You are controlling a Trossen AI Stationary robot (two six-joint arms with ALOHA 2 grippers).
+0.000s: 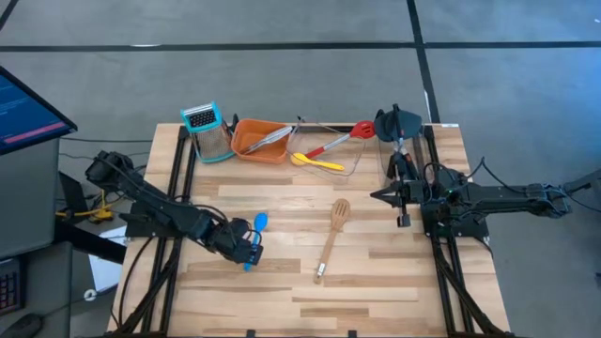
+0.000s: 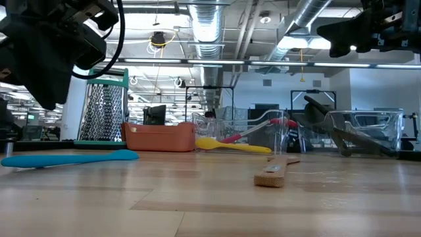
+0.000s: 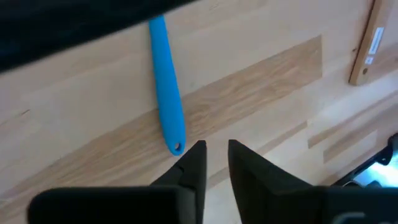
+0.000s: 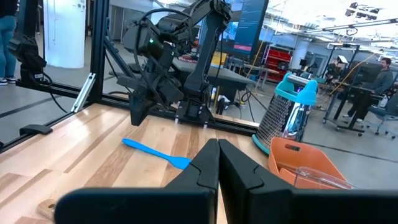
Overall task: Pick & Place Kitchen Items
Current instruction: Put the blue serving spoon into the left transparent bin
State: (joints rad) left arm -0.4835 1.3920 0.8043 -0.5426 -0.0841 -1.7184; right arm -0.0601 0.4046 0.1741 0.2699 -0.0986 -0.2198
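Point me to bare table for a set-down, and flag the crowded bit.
Free: the near half, below the blue spoon and wooden spatula, and the strip between those two. Crowded: the far edge, with grater, orange tray, clear bins, red spoon, yellow spoon.

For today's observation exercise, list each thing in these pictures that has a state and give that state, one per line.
Left gripper: above the table, fingers slightly apart, holding nothing.
Right gripper: shut, empty, raised at the right side.
Blue spoon: lying flat on the table, free.
Wooden spatula: lying flat, untouched.
Orange tray: upright, with tongs inside.
Grater: standing upright.
Yellow spoon: lying flat.
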